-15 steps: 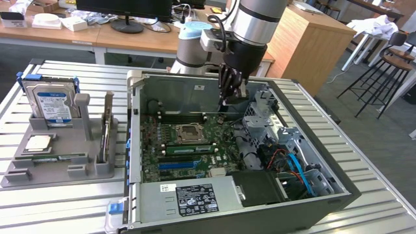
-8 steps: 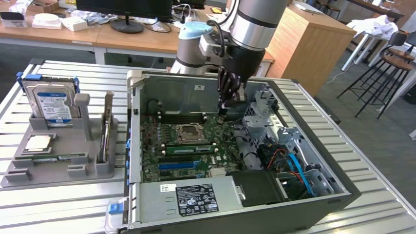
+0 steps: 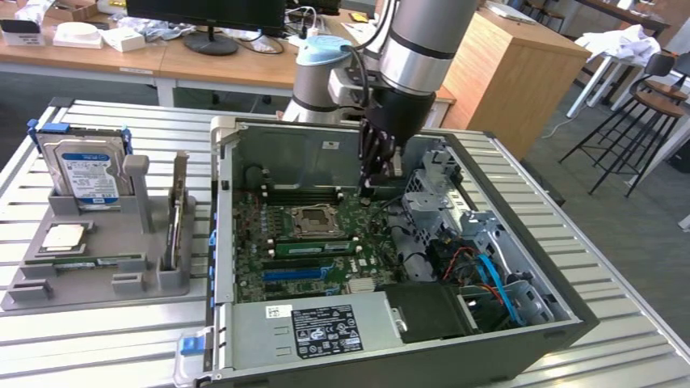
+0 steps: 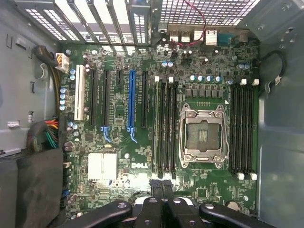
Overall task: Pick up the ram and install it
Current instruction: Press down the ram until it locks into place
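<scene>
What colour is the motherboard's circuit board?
The motherboard is green, clearest in the wrist view.

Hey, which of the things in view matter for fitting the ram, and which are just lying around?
For the job: the ram, in a slot of the motherboard; the empty memory slots; the shut hand.
Lying about: the hard drive, the upright expansion card, the spare green stick in the grey tray, the monitor.

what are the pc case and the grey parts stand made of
Case: looks like dull grey sheet metal, going by thin folded edges and punched vents.
Stand: probably matte grey plastic, with blocky moulded shapes and no shine; not certain.
</scene>
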